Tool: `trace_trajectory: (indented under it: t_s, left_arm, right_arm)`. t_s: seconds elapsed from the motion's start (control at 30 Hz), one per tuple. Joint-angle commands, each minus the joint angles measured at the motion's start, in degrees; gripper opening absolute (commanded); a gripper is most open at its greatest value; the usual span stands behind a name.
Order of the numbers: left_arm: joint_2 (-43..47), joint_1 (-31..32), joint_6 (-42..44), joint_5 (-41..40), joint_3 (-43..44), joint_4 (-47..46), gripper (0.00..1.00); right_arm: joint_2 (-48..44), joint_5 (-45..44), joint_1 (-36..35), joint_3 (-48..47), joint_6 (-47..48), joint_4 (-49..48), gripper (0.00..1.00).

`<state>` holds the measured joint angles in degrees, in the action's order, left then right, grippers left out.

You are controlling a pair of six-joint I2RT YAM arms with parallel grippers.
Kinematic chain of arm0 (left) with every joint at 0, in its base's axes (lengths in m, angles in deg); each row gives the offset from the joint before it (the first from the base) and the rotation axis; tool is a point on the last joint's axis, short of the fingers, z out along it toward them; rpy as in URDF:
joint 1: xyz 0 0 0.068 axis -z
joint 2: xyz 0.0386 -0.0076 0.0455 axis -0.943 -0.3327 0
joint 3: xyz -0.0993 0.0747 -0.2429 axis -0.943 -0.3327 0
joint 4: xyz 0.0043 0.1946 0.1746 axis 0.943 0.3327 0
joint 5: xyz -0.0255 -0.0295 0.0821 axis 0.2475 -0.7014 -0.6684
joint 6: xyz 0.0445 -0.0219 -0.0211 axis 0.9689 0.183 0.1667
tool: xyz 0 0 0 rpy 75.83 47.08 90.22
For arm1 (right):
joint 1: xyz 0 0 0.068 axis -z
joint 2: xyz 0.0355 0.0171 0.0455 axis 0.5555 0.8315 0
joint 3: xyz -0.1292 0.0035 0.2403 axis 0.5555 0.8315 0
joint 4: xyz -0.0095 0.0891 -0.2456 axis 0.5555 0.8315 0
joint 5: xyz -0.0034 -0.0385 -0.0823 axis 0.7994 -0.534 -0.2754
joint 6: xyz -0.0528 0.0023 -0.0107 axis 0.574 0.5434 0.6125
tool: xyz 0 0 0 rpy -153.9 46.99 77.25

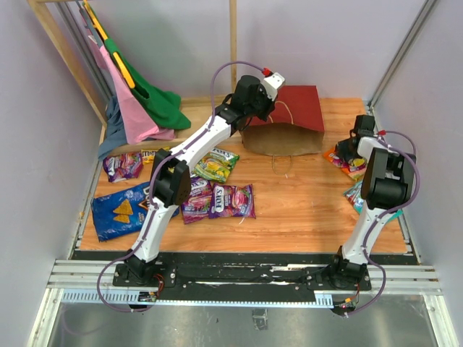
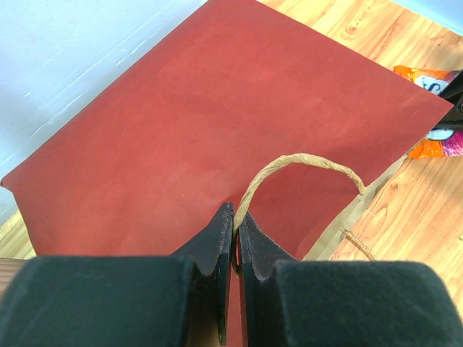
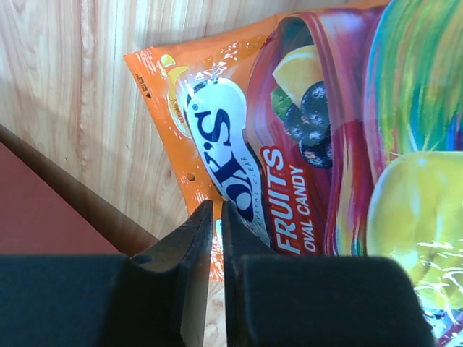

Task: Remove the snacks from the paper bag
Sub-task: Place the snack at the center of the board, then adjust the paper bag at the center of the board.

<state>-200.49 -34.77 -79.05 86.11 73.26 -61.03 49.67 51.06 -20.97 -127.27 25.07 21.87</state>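
L gripper (image 2: 235, 223) pinched on paper bag (image 2: 217, 108) handle (image 2: 304, 163), bag flat at far side of table (image 1: 304, 210). R gripper (image 3: 215, 211) fingers nearly together at orange candy pack (image 3: 275, 144) edge; can't tell if I've got it.

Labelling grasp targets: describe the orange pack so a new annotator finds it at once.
Start at the dark red paper bag at the table's far side. Right of it, beside the right arm, lies the orange candy pack. Unlike the teal pack just nearer, it is orange, printed FRUITS OVAL CANDY.

Lab cell: aluminium rails (image 1: 412, 278), plain walls (image 1: 311, 43)
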Motion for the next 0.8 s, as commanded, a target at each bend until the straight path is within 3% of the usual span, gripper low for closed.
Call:
trace_trajectory:
  t_s: [0.0,0.3,0.5,0.77]
  left_arm:
    - [0.8,-0.7,1.2,-0.5,-0.1,-1.1,0.10]
    - [1.1,-0.7,1.3,-0.6,-0.4,-1.0,0.11]
    - [0.5,-0.8,1.0,-0.2,0.0,-0.8,0.11]
    - [0.8,-0.8,0.7,0.0,0.0,-0.6,0.11]
  right_arm:
    - [1.8,-8.4,-0.5,-0.6,-4.5,4.3,0.11]
    - [-7.0,-10.9,-0.8,-0.4,-1.6,3.4,0.15]
    - [-18.8,-5.9,-3.6,7.3,11.3,-7.5,0.39]
    - [-33.0,-1.1,-8.8,17.4,30.7,-15.1,0.66]
